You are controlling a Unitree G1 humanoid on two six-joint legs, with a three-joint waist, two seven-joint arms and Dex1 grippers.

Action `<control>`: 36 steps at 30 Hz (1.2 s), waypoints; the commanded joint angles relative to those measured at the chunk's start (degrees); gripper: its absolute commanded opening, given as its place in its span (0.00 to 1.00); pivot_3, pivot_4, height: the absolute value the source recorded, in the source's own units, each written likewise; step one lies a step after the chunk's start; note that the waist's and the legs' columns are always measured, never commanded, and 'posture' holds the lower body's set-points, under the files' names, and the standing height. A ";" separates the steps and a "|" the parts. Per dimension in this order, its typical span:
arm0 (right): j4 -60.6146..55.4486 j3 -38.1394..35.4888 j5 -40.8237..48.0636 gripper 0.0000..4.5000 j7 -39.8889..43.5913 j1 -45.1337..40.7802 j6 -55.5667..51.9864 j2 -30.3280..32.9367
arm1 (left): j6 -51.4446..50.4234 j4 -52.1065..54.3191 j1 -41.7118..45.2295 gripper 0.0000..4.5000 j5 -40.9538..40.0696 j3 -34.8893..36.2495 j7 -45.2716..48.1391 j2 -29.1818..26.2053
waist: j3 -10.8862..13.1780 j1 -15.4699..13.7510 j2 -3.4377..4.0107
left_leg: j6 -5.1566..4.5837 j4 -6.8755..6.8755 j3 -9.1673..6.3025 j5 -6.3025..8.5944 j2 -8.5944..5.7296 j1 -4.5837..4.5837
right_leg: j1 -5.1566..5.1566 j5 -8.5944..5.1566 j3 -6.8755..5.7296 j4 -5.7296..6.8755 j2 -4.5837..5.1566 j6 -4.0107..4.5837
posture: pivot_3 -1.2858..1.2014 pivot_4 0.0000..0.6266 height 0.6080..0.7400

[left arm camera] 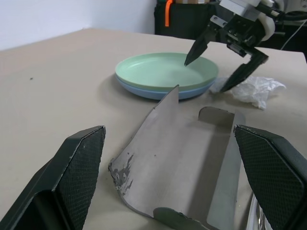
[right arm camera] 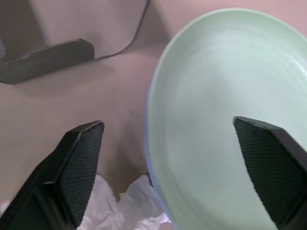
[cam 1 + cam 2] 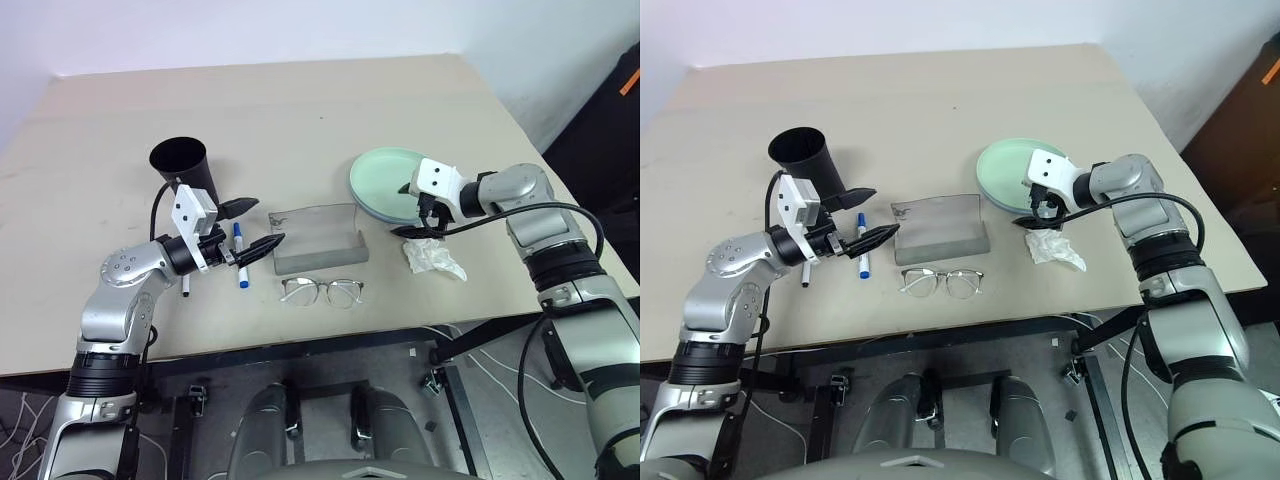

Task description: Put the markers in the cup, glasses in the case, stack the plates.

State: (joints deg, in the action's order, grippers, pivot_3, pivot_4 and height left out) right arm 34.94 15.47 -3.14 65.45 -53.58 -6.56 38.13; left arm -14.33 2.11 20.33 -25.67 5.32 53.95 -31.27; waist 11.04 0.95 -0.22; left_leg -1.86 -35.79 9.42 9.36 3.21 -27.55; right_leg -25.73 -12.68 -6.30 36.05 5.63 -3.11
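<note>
Mint-green plate point(image 3: 385, 180) sits stacked on the blue plate point(image 1: 144, 91), right hand point(image 3: 415, 210) spread wide over its rim, let go, while the left hand point(image 3: 252, 228) hovers open, empty, facing the grey case point(image 3: 318, 240).

Place: a robot test room or lab, as far as can be told.
Table: plain beige board point(image 3: 300, 100) across the middle of the frame.
Walls: bare white point(image 3: 250, 30) along the top.
Floor: cables point(image 3: 480, 375) and metal table frame point(image 3: 180, 430) at the bottom.
</note>
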 commanded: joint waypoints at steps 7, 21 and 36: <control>-13.18 -9.00 9.66 0.99 8.26 0.99 -13.54 6.98 | 1.52 -0.05 0.53 1.00 -0.16 0.99 0.27 -0.30 | 0.00 -0.27 0.01 | 0.00 0.00 0.02 0.00 0.02 -0.04 | -0.04 -0.01 0.01 -0.02 0.01 0.00 | 0.52 0.24 0.81; -25.42 -10.30 14.30 0.99 3.96 18.43 -31.01 9.94 | 2.29 0.18 -1.06 1.00 -0.32 1.34 0.16 -0.50 | 0.00 0.07 0.01 | -0.02 0.07 0.02 0.01 0.04 -0.05 | -0.09 -0.01 0.07 -0.06 -0.03 0.03 | 0.52 0.24 0.81; -21.40 -7.86 11.27 0.42 0.82 17.95 -25.66 7.47 | 4.67 -2.46 -1.23 1.00 0.22 1.40 0.83 -0.34 | -0.01 -0.18 0.00 | -0.02 0.09 0.03 0.01 0.06 -0.06 | -0.12 -0.01 0.00 -0.14 -0.03 0.03 | 0.52 0.24 0.81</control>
State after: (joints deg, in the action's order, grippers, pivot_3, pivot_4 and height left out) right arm 15.01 8.22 7.91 65.74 -35.05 -33.14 44.34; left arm -11.11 -0.90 18.78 -25.45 5.52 54.61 -31.34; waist 11.04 0.77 -0.22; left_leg -1.88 -35.70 9.44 9.37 3.27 -27.61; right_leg -25.85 -12.69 -6.30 35.91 5.60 -3.08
